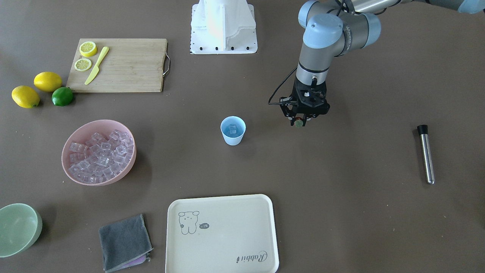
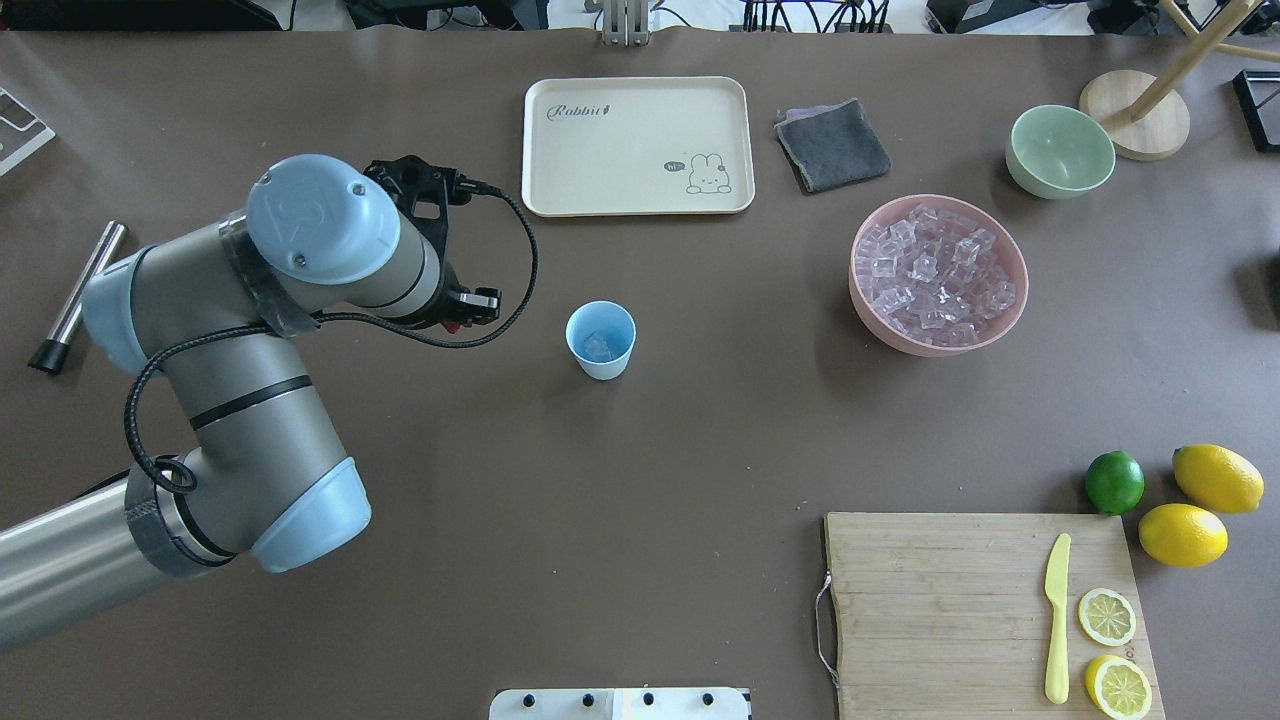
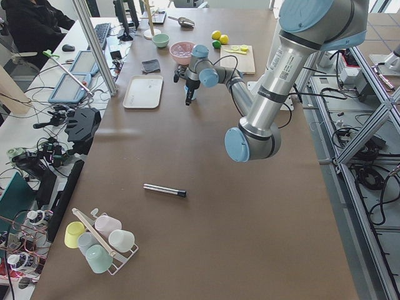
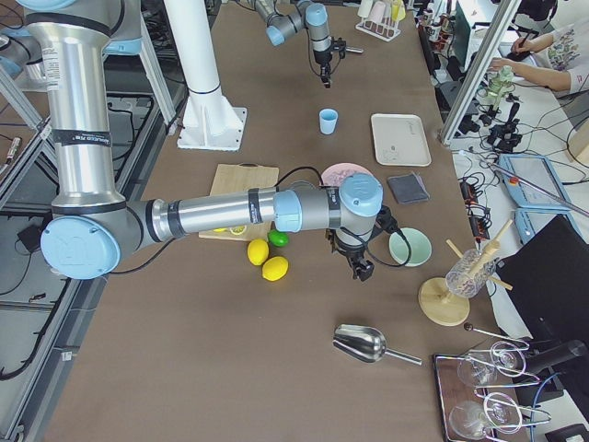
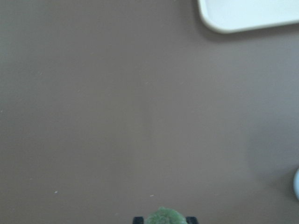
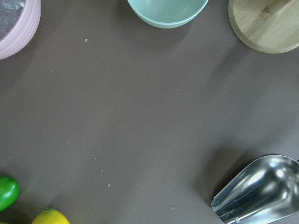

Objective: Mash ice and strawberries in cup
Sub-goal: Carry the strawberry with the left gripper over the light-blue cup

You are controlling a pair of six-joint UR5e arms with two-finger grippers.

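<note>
the left arm (image 1: 326, 41) reaches out over the table (image 1: 341, 212) with its wrist turned straight down, so the left claw (image 1: 299, 120) points at the table top and hangs above it; its fingers are pressed in on the strawberry (image 1: 299, 123), a small red berry whose green top shows between the tips in the left wrist view; the cup (image 1: 233, 132) stands upright on the table to the claw's right, near but apart from it, and lower than the berry; one cube of ice (image 1: 232, 129) lies inside the cup; more ice fills the pink bowl (image 1: 75, 132) further to the right; the right arm (image 4: 212, 214) lies stretched low along the table's far right end, its right claw (image 4: 362, 269) pointing down near the pale green bowl (image 4: 411, 247); i cannot tell whether that claw is spread or pressed together
</note>
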